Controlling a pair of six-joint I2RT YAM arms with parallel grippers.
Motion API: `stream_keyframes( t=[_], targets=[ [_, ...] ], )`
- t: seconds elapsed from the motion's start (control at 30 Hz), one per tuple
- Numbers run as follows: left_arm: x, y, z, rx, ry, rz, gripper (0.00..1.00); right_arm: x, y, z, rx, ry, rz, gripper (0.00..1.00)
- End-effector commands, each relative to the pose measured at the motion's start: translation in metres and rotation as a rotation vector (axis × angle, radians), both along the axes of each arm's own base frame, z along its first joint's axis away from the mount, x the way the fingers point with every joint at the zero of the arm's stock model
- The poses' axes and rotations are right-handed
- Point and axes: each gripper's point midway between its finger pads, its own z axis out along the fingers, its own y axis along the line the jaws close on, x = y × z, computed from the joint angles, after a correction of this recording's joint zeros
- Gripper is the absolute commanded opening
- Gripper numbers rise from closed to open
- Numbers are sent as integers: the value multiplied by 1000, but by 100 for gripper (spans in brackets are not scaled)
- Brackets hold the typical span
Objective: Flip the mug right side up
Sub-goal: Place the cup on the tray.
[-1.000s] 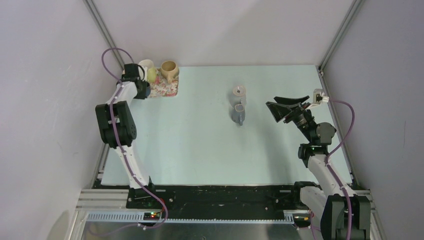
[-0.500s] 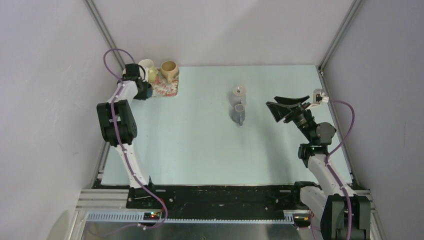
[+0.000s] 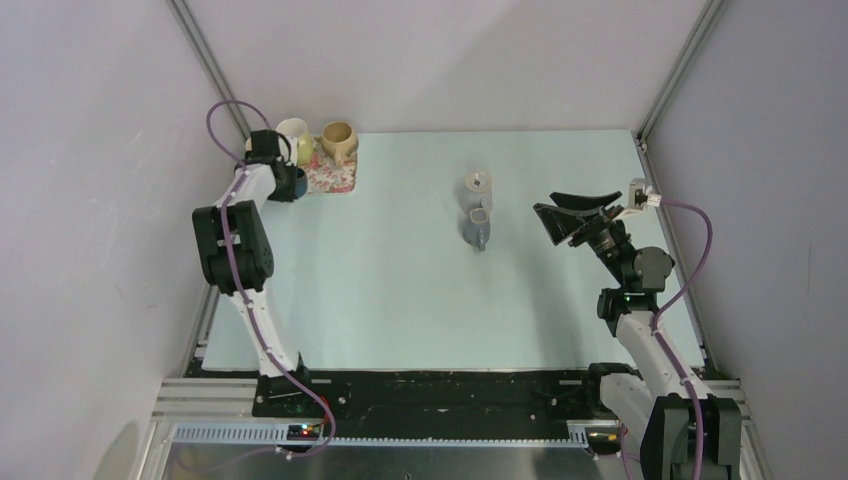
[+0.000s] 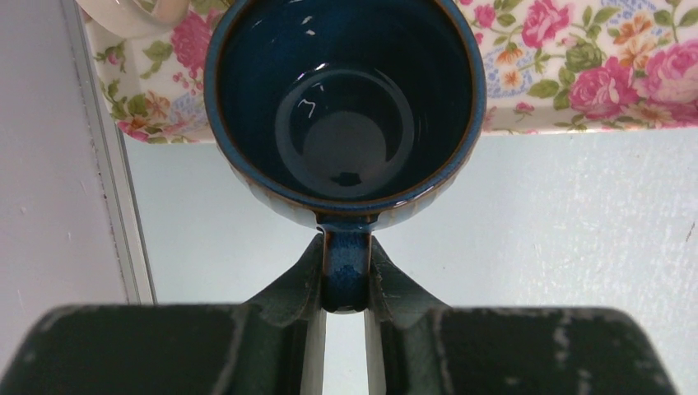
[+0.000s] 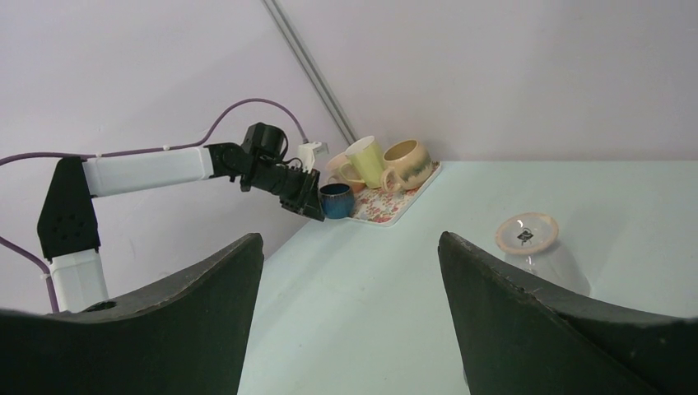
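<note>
A dark blue mug [image 4: 346, 107] hangs right side up, its glossy inside facing the left wrist camera. My left gripper [image 4: 346, 247] is shut on its handle. From above, the blue mug [image 3: 299, 183] sits at the near left corner of the floral tray [image 3: 335, 180], partly over the tray's edge. The right wrist view shows the blue mug [image 5: 336, 200] in my left gripper [image 5: 317, 206], far off at the back. My right gripper [image 3: 545, 203] hovers open over the right side of the table. Nothing is between my right gripper's [image 5: 350, 239] fingers.
The tray holds a cream mug [image 3: 292, 130], a yellow-green mug [image 3: 304, 150] and a tan mug [image 3: 338, 140]. A pale mug [image 3: 478, 181] stands upside down mid-table, with a grey mug [image 3: 478, 230] just nearer. Frame posts and walls close in the back and sides.
My left gripper has edged slightly toward the tray with the blue mug. The right arm has barely moved.
</note>
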Motion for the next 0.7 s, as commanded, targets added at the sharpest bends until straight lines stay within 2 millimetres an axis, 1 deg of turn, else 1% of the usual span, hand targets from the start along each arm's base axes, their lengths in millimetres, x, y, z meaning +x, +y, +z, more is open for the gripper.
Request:
stream_keyframes(
  t=[0.0,0.23,0.33,0.43,0.5,0.53,0.57,0.67],
  targets=[
    [-1,-2,33,-15,-73,-3,0,-2,-3,22,8,-64,-17,82],
    [-5,6,28,-14,-59,14,1,-3,-4,21,2,-65,-20,82],
    [-2,12,26,-13,-57,30,8,-2,-4,20,0,-63,-22,82],
    [-3,16,23,-22,-36,51,9,-1,-4,19,0,-57,-21,82],
    [-2,20,22,-22,-32,73,6,-1,-4,18,-1,-55,-21,82],
    [-1,21,22,-25,-31,78,3,-1,-4,18,-2,-56,-22,82],
    [-3,21,21,-35,-25,90,1,-1,-4,19,-3,-58,-22,82],
    [-8,16,16,-66,-9,93,0,-1,-4,18,-4,-58,-22,82]
  ],
)
